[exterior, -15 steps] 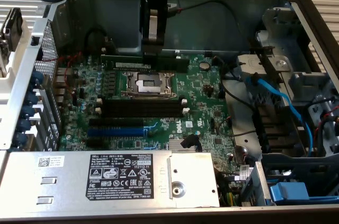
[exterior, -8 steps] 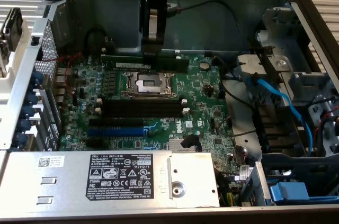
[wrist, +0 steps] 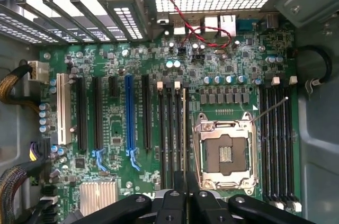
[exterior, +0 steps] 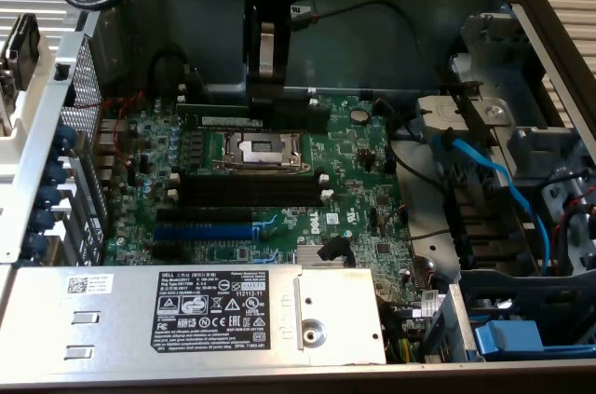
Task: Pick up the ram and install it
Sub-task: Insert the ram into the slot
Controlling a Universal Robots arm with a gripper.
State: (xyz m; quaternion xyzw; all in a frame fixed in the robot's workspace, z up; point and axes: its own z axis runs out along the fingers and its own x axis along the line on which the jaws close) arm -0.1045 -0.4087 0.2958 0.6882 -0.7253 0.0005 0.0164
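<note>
1. The ram point(exterior: 220, 121) is pinched by its thin edge in the gripper point(exterior: 269, 101). In the exterior view it sits at 12 o'clock from the socket point(exterior: 258, 149).
2. In the wrist view the ram point(wrist: 185, 128) looks like a thin line between the two fingers point(wrist: 172, 203). It runs along the black slots point(wrist: 172, 128) beside the socket point(wrist: 225, 152).
3. I cannot tell if it touches a slot yet. It looks like it is above them.
4. To do this well, I think the stick must stay straight up and line up with one slot from end to end. Then push evenly, so both ends click.
5. The white clips point(exterior: 325, 195) at the slot ends should be tipped open. I cannot tell if they are.
6. The socket is open and close by, so the stick should not bump it.
7. In the exterior view the blue slot point(exterior: 203, 229) is at 7 o'clock from the socket. It is the wrong place.
8. A blue cable point(exterior: 484, 166) at 3 o'clock and a red wire point(wrist: 198, 28) are well apart from the slots.
</note>
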